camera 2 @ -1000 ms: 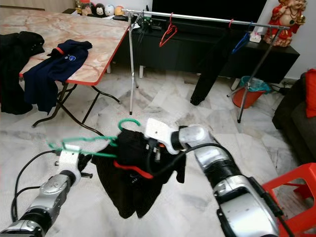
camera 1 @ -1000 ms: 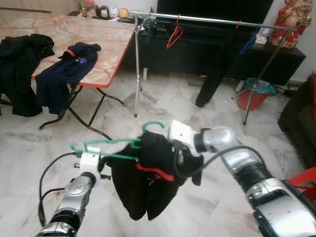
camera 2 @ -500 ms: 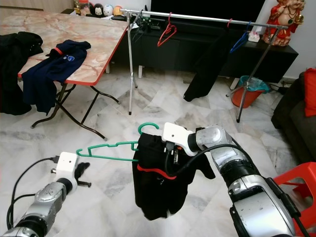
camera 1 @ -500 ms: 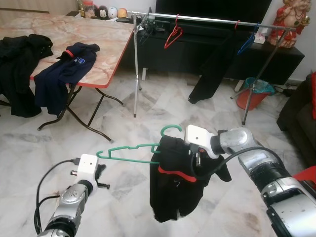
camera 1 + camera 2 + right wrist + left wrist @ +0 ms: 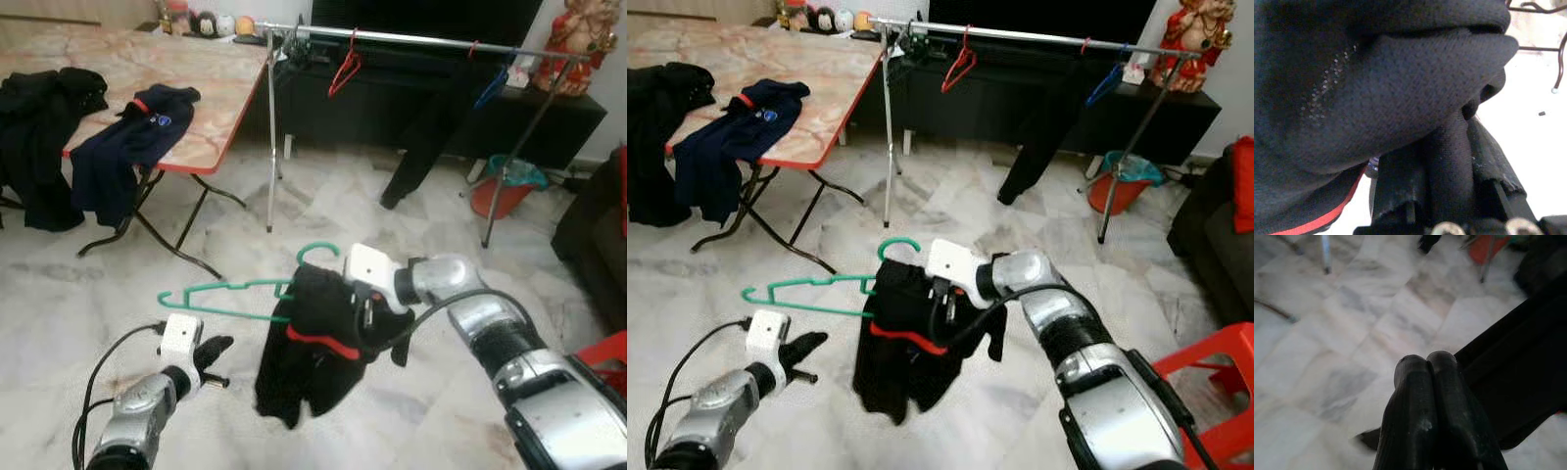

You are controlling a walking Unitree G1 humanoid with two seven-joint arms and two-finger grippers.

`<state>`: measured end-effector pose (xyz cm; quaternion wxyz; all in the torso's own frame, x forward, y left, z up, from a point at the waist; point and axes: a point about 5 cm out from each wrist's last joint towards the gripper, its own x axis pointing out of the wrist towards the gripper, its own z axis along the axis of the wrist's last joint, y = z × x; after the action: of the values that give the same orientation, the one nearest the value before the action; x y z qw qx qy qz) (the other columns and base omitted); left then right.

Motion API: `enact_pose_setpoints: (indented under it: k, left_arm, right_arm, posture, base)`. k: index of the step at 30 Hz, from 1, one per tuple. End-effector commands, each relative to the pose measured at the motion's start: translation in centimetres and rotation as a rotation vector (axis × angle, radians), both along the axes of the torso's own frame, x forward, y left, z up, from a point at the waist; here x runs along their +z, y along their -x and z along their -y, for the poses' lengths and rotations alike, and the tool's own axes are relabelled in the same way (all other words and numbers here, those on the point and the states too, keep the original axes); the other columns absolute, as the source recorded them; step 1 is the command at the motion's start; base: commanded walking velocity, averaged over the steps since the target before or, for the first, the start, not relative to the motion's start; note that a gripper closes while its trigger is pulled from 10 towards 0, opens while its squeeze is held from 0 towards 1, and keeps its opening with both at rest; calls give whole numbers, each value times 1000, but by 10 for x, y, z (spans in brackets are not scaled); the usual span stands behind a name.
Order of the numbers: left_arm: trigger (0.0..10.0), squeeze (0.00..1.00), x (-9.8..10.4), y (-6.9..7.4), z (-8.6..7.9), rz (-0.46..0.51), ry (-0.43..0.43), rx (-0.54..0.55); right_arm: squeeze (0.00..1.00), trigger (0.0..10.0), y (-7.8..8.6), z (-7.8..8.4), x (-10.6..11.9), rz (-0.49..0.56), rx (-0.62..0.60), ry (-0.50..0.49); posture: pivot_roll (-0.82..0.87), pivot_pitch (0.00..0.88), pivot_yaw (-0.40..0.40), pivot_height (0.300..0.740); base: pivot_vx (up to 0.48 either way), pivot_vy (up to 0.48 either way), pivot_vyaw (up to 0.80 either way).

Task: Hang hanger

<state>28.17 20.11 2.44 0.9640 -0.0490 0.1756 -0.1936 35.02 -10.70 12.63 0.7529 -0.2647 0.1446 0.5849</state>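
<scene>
A green hanger (image 5: 240, 290) carries a black shirt with red trim (image 5: 309, 362), bunched at the hook end and hanging low over the floor. My right gripper (image 5: 365, 311) is shut on a fold of the shirt just right of the hook, its fingers (image 5: 1447, 166) wrapped in the black cloth. My left gripper (image 5: 217, 348) sits lower and to the left, below the hanger's free end and apart from it, with its fingertips (image 5: 1418, 369) pressed together on nothing. The silver clothes rail (image 5: 411, 39) stands across the far side of the room.
On the rail hang a red hanger (image 5: 344, 72), a blue hanger (image 5: 490, 88) and a dark garment (image 5: 431, 137). A folding table (image 5: 211, 108) with dark clothes stands at left. An orange bucket (image 5: 495, 193) and a red stool (image 5: 602, 354) are at right.
My left gripper has come off the hanger's left end and moved away from it. The right gripper now carries hanger and shirt alone, and the shirt swings to the left.
</scene>
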Motion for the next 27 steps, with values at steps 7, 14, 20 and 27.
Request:
enact_pose_setpoints:
  k: [7,14,20,27]
  left_arm:
    - [10000,1000,18,2,21,42,51,-156]
    - [10000,1000,17,0,19,41,-37,-99]
    - [10000,0,17,-3,10,69,-106,36]
    - [10000,0,26,-3,14,114,-71,14]
  right_arm:
    - [0,10000,-8,-15,8,19,-63,-98]
    - [0,10000,-14,-17,7,26,-196,-156]
    - [0,10000,-9,-10,-4,-5,-187,-132]
    - [0,10000,-9,-12,-4,-14,-177,-127]
  posture:
    - [187,0,-123,740]
    - [186,0,-121,740]
    - [180,0,-120,740]
    - [184,0,-122,740]
  base:
    - [0,0,0]
    - [0,0,0]
    - [0,0,0]
    - [0,0,0]
